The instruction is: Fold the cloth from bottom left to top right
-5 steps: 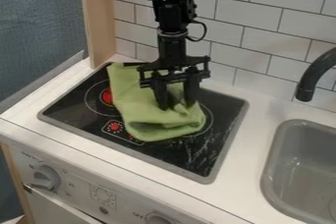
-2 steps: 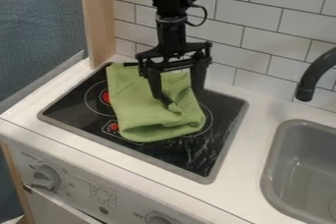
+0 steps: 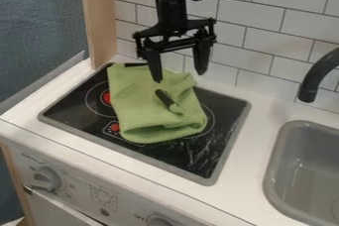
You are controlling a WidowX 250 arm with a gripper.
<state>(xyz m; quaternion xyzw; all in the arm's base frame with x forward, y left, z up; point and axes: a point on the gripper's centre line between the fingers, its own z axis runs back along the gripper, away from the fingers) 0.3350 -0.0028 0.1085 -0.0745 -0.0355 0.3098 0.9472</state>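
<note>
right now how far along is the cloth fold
Looks done: the green cloth lies at least partly doubled over on the stovetop, with a rounded fold along its near edge. In hand: nothing; the gripper hangs open above the cloth. Left: perhaps smoothing the rumpled middle and far right edge. Whether the bottom left corner reached the top right, I can't tell.

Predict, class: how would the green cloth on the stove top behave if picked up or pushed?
The cloth is probably floppy: its soft folds suggest it would droop. Its thin edges hint at little weight. Pushed, it might bunch, as its near end lies rumpled.
</note>
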